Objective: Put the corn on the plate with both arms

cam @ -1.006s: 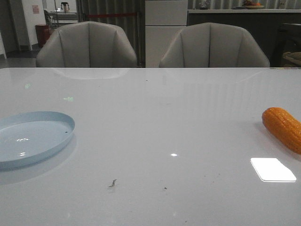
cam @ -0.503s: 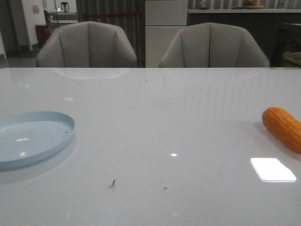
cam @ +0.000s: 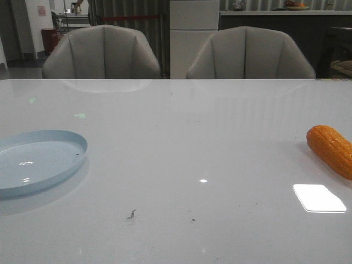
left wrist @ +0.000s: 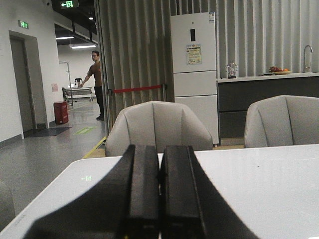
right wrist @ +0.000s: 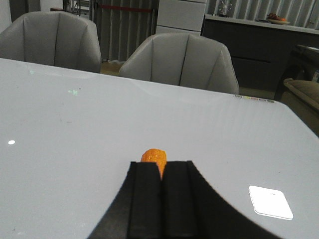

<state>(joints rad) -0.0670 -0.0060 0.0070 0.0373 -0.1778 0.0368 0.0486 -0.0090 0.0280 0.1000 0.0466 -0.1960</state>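
Observation:
The orange-yellow corn (cam: 331,149) lies on the white table at the right edge of the front view. Its tip shows just beyond my right gripper (right wrist: 162,164) in the right wrist view (right wrist: 154,157). The right jaws are shut together and empty, with the corn lying on the table past them. The pale-blue plate (cam: 38,159) sits at the table's left and is empty. My left gripper (left wrist: 159,149) is shut and empty, above the table's near left part. Neither gripper shows in the front view, and the plate is out of both wrist views.
Two grey chairs (cam: 102,52) (cam: 250,53) stand behind the table's far edge. A bright light reflection (cam: 319,198) lies on the table near the corn. A person (left wrist: 96,82) stands far off in the room behind.

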